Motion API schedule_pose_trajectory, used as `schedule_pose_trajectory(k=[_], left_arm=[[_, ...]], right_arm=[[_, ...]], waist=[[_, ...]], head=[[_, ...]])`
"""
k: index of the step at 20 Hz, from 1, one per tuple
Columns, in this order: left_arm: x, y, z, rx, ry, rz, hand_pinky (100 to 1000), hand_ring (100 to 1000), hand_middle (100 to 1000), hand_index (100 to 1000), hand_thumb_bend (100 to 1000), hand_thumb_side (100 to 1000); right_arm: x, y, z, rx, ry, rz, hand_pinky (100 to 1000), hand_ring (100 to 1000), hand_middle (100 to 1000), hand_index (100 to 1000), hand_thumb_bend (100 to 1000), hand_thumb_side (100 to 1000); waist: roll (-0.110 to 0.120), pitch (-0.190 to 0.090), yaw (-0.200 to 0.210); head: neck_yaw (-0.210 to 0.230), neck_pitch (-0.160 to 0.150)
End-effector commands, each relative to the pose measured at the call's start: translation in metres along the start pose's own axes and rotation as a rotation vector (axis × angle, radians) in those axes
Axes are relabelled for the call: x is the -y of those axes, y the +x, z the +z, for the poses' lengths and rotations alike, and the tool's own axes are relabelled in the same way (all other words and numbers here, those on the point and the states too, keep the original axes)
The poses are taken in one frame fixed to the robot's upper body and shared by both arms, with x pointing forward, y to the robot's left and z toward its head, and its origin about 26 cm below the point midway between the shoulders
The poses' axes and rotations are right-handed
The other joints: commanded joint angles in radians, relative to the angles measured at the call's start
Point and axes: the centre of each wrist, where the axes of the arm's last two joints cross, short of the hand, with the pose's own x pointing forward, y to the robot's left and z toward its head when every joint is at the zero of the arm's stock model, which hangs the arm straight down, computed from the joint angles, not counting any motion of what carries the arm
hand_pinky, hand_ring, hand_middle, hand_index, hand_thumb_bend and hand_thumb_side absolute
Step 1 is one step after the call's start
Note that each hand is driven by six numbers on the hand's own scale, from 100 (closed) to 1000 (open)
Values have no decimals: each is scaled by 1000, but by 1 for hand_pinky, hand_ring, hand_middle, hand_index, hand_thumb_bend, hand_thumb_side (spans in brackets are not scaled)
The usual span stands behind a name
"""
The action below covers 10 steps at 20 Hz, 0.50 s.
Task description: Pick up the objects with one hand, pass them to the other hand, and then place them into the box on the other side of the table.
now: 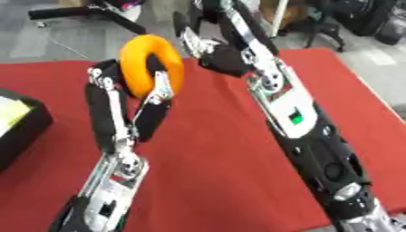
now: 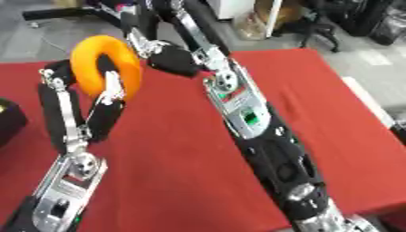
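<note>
Red cloth over the desk, grey floor and dark clutter beyond its far edge. Near the far edge, left of middle: orange ring, held upright off the cloth. Left hand curled round it, one finger through the hole, others behind the left rim. Right hand just beside the ring's right rim, near the desk's far edge; whether touching, impossible to tell, and finger posture not clear either. Right forearm stretched diagonally from the near right corner, silver plate with a small green patch and a small red mark; no readable writing on either. At the left edge, black box, open, something pale yellow-green inside. No brand or label legible anywhere.
</note>
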Motion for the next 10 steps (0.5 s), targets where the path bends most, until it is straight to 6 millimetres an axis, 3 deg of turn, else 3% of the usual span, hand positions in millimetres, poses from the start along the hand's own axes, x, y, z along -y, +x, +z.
schedule_pose_trajectory(k=[1,2,6,10], left_arm=[[-17,-5,-12,11,41,-30,248,173,151,332,100,648],[-23,-8,-13,7,47,-46,248,173,151,333,100,565],[-53,-27,-21,1,70,-139,253,177,154,338,100,522],[-101,-48,-33,41,48,-305,264,187,162,348,100,419]], right_arm=[[30,9,-4,50,-45,75,661,481,513,616,100,1000],[37,11,-3,55,-60,98,677,505,542,647,100,953],[69,12,6,38,-99,202,710,565,608,721,100,994],[97,1,29,-67,-170,302,708,556,606,726,100,1000]], waist=[[5,-23,3],[8,-25,5],[23,-34,13],[45,-44,13]], head=[[41,-19],[55,-21],[125,-31],[212,-35]])
